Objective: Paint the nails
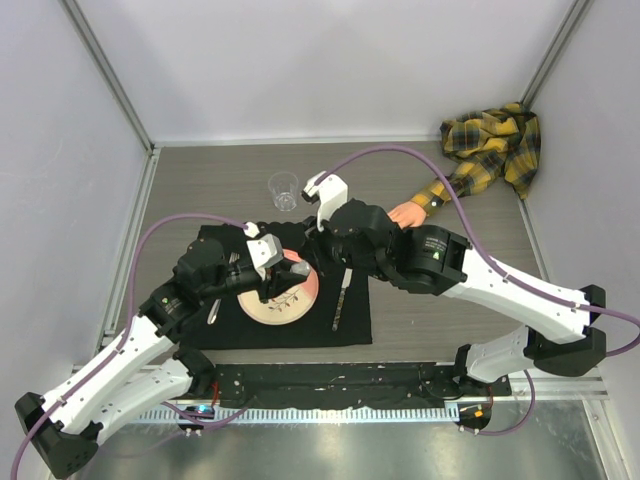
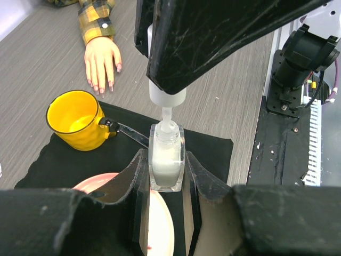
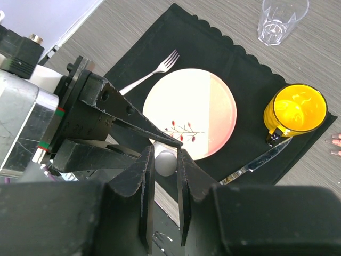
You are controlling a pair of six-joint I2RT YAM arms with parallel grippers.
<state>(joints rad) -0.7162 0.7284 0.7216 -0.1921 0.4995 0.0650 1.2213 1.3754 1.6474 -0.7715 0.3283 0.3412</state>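
Grey table is sitting between white walls, and I am working over the black mat. My left gripper is squeezing the little clear bottle of white paint. My right gripper is pinching the white cap, which is hanging just above the bottle neck with the brush stem reaching down inside. So I think the cap is going back on. The mannequin hand is lying at two o'clock from the plate, well apart from the bottle. I think all the painting is over.
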